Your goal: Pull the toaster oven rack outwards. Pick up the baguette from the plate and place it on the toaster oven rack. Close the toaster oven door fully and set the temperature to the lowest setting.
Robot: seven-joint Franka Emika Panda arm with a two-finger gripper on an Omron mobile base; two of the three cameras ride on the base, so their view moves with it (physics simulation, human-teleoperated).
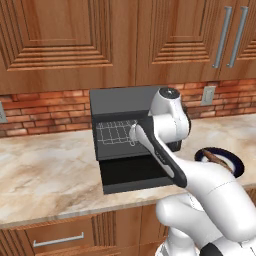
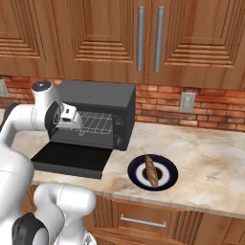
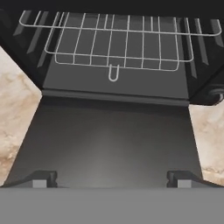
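Gripper (image 3: pixel 112 180) is hanging spread over the open door (image 3: pixel 109 140) — rack (image 3: pixel 113 43) pull is pending; next, pinching its loop (image 3: pixel 113 73).

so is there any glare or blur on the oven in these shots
Hand view: a soft pale sheen down the middle of the open toaster oven door, and the toaster oven rack wires are crisp. Left base view: the rack reads slightly soft. Right base view: the toaster oven top is matte, with no glare.
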